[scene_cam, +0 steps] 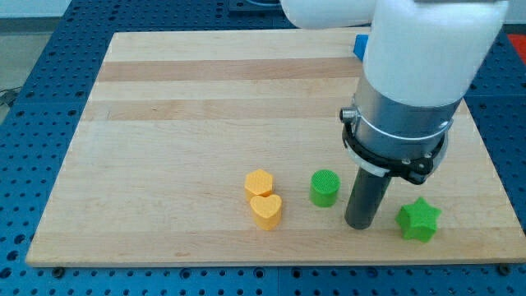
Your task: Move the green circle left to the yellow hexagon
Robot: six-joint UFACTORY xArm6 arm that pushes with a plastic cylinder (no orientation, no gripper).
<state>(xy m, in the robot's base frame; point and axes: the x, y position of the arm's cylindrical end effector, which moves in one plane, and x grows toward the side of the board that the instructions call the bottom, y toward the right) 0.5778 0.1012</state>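
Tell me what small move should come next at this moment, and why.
Probably a short push toward the view's left. My tip sits just right of the green circle, slightly lower, between it and the green star. The yellow hexagon lies left of the circle across a small gap, above the yellow heart. Nudging slightly upward first should centre the push.

No readable text, label, brand, number or sign is showing anywhere: nothing is appearing on the blocks, the desk (164, 99) or the arm.
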